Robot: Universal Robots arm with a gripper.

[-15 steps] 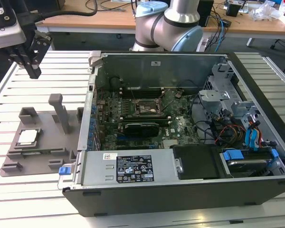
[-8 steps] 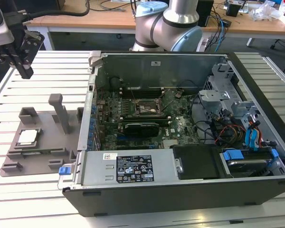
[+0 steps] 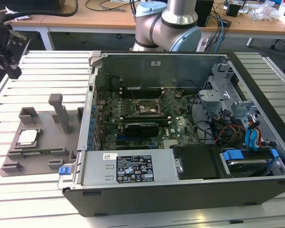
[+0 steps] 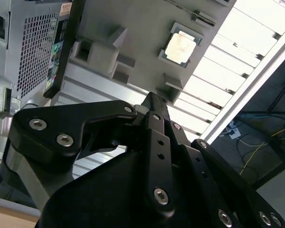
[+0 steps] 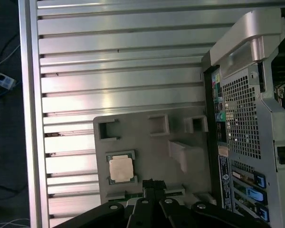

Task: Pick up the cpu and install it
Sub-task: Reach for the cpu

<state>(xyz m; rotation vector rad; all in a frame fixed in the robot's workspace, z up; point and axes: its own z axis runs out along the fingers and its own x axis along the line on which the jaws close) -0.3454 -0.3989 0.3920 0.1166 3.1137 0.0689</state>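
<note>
The cpu (image 3: 27,137), a small square chip with a silvery top, lies flat in a recess of the grey plastic tray (image 3: 50,142) at the exterior view's left. It also shows as the cpu (image 4: 180,46) and the cpu (image 5: 121,168) in both wrist views. My gripper (image 3: 13,71) hangs high above the slatted table, behind the tray and well apart from the chip. Its black fingers (image 4: 154,102) meet at the tips, shut with nothing between them; in the first wrist view the gripper (image 5: 152,183) sits just beside the tray's edge. The black-framed socket (image 3: 149,108) sits on the motherboard inside the open computer case.
The open computer case (image 3: 180,190) fills the exterior view's middle and right, its wall right beside the tray. Upright posts (image 3: 61,111) rise from the tray. Cables and drive cages (image 3: 237,123) crowd the case's right side. The slatted metal table (image 3: 38,204) lies around them.
</note>
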